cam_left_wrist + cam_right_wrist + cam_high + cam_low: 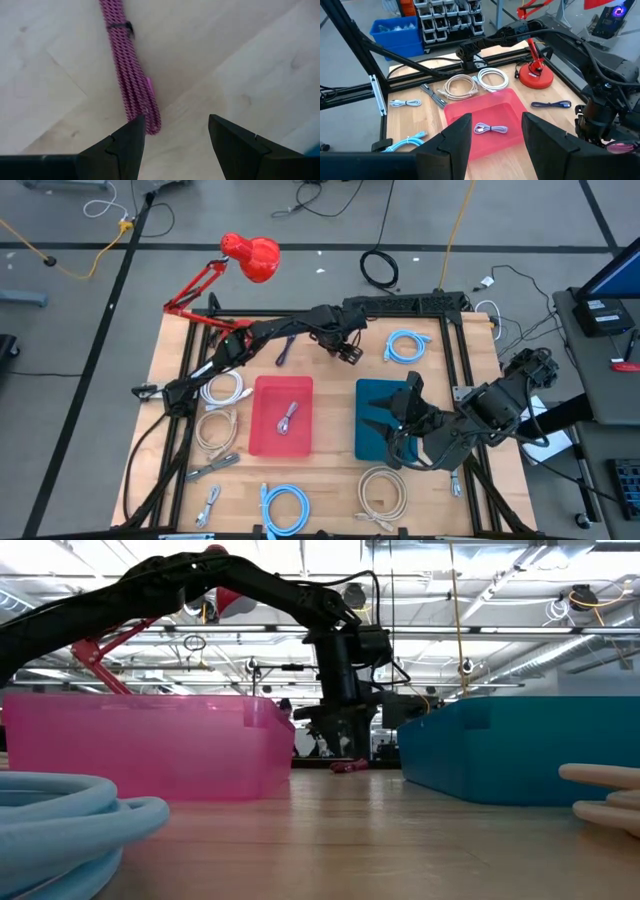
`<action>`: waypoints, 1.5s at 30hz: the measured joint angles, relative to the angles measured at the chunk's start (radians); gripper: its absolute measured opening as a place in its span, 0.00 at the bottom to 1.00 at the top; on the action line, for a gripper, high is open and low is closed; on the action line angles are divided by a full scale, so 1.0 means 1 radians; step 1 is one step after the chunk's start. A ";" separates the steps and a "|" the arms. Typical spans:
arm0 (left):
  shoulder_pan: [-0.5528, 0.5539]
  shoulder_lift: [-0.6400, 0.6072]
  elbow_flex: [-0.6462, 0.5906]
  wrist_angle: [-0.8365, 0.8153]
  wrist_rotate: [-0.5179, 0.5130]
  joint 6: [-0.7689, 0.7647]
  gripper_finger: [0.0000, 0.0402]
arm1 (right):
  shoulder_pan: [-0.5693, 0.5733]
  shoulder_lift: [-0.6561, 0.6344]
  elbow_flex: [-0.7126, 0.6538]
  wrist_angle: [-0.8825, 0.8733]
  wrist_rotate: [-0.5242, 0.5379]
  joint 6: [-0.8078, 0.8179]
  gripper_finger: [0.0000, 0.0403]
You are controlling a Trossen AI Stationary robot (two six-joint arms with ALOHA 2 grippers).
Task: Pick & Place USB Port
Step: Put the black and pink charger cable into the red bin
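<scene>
Wooden table (pixel 330 480) carries a pink bin (pixel 281 416) and a teal bin (pixel 372 420) side by side. Between their far ends, the left gripper (pixel 176 131) hangs over bare wood, jaws apart, a bundled pink braided USB cable (pixel 131 75) lying just beyond its fingertips. At the teal bin waits the right gripper (pixel 388 415), jaws apart, empty. Another small cable (pixel 491 129) lies in the pink bin.
</scene>
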 joint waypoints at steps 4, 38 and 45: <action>0.000 0.000 0.000 -0.001 -0.019 -0.007 0.55 | 0.000 0.000 0.000 -0.001 0.000 -0.009 0.41; -0.223 -0.868 0.002 -0.234 -0.327 -0.024 0.55 | -0.745 -0.009 -0.733 0.735 -0.378 -0.343 0.41; -0.428 -0.952 0.000 -0.415 -0.486 -0.161 0.55 | -1.008 0.141 -0.737 0.826 -0.574 -0.309 0.37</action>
